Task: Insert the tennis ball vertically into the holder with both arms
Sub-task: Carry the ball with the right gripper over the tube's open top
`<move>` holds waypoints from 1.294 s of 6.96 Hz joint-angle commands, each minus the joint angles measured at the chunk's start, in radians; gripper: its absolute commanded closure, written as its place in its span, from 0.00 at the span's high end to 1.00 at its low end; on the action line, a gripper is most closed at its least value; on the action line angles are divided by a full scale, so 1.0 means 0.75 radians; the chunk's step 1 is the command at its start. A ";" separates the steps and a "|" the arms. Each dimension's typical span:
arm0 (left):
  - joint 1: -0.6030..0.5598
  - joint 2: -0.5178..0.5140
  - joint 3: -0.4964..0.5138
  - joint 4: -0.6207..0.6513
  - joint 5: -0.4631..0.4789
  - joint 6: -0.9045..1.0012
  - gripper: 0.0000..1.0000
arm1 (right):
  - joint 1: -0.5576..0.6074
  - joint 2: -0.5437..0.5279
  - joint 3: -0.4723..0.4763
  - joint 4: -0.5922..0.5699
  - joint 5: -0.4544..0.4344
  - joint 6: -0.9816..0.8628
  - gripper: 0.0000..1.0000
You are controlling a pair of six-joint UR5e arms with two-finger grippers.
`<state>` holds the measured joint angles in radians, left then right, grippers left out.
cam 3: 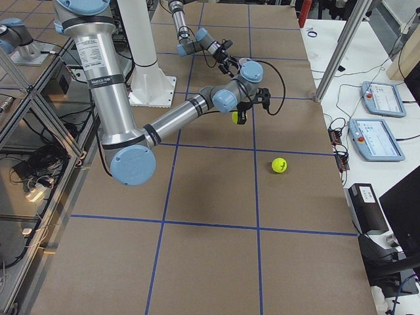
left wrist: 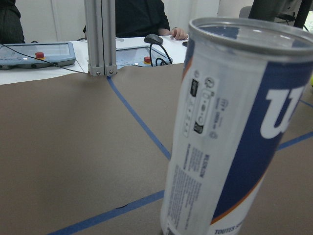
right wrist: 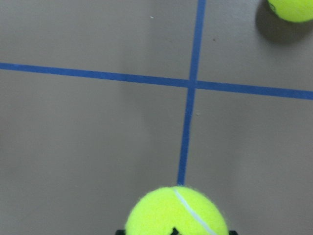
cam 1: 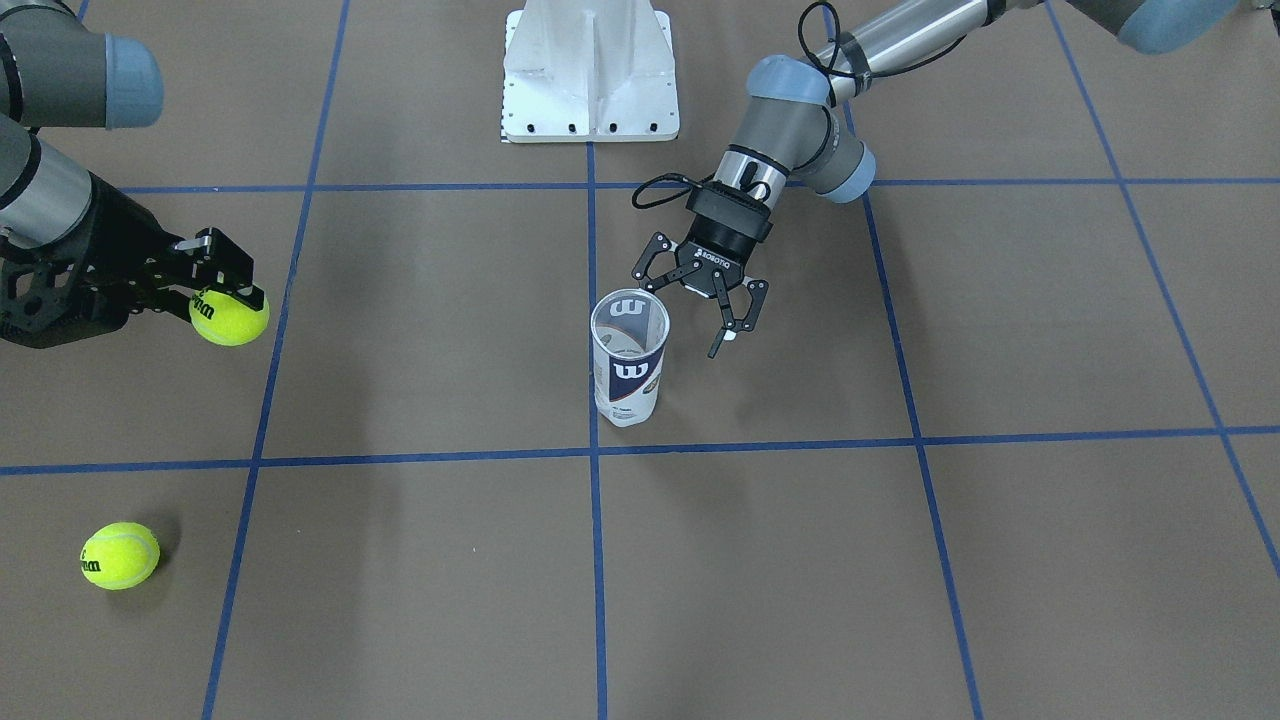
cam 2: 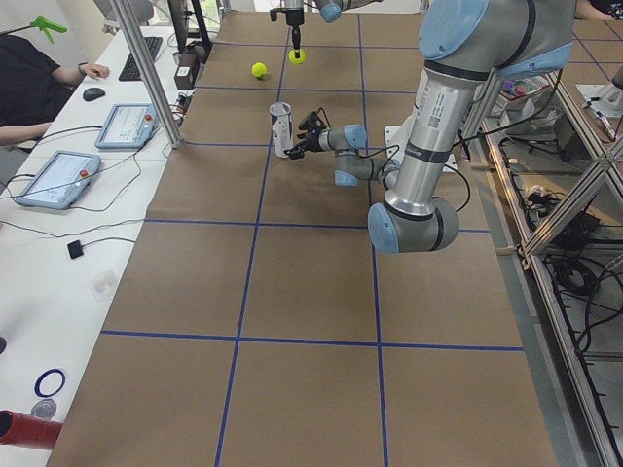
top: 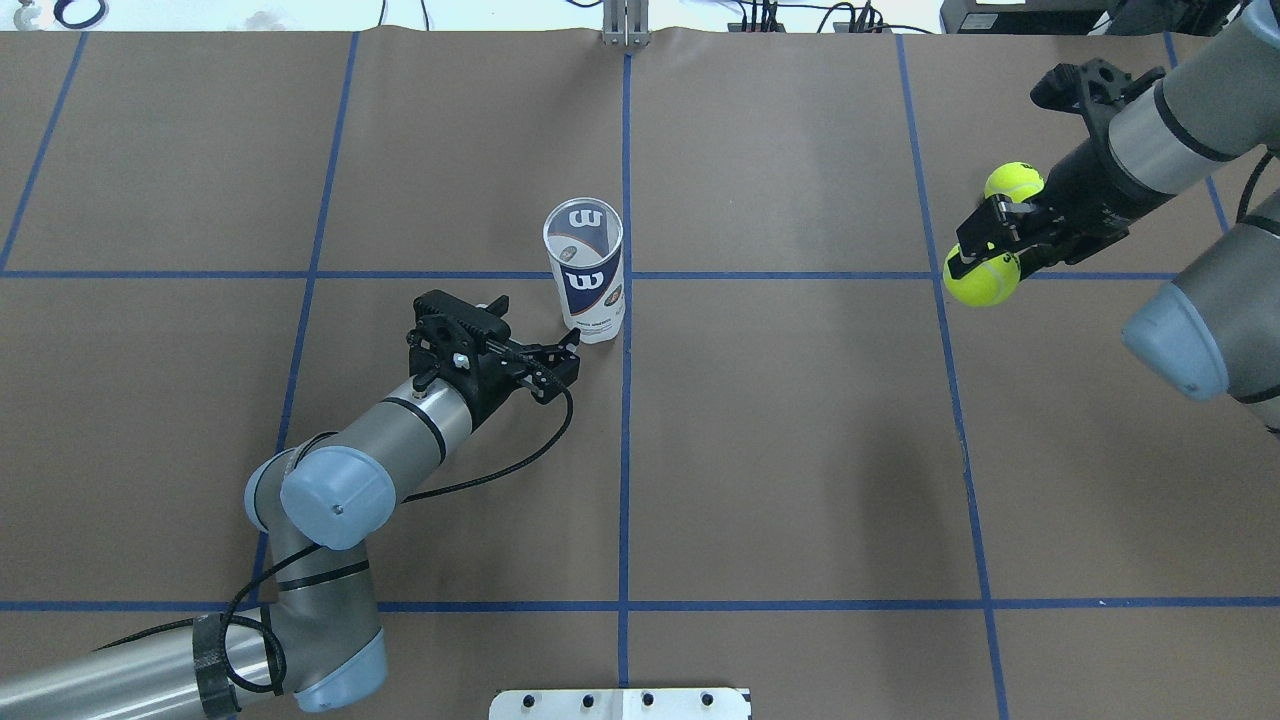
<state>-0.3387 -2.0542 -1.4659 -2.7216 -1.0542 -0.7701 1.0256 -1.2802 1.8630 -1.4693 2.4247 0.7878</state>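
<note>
My left gripper point(top: 572, 360) sits lowest and closest to me, just on my side of the holder point(top: 587, 270), a clear plastic cylindrical can with a navy and white label and a white "W" on it. The jaws are spread wide and have hold of nothing; one fingertip reaches close to the side of the holder (whether it touches, I cannot tell). From my left wrist the holder fills the right half of the view, very close.

The holder stands upright with its open mouth up. It rests on the brown paper-covered table point(cam 1: 800, 560), just left of the blue tape line point(top: 626, 450) that runs away from me down the middle, and just on my side of the cross line there.

Well off to the right of the holder, about level with it, my right gripper point(top: 975, 262) is closed on a bright yellow-green felt tennis ball point(top: 981, 277). It pinches the ball at the top, so most of the ball hangs below the fingers.

Farther out than that, and still far right of the holder, a second yellow-green tennis ball point(top: 1013, 182) lies loose on the paper, near the held one but apart from it.
</note>
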 commanded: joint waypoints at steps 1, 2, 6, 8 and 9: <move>0.010 -0.026 0.022 -0.008 0.011 0.010 0.99 | 0.001 0.093 0.005 -0.072 0.027 0.017 0.00; 0.010 -0.041 0.038 -0.008 0.011 0.010 0.99 | 0.001 0.109 0.005 -0.074 0.037 0.017 0.00; 0.010 -0.102 0.101 -0.008 0.011 0.010 0.99 | -0.013 0.262 0.007 -0.072 0.076 0.180 0.00; 0.006 -0.132 0.110 -0.008 0.011 0.075 0.99 | -0.017 0.312 0.007 -0.072 0.076 0.220 0.00; 0.002 -0.143 0.112 -0.010 0.011 0.090 0.99 | -0.015 0.322 0.007 -0.070 0.076 0.220 0.00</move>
<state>-0.3348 -2.1486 -1.3857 -2.7278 -1.0462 -0.7266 1.0140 -1.0534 1.8683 -1.5229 2.4818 0.9466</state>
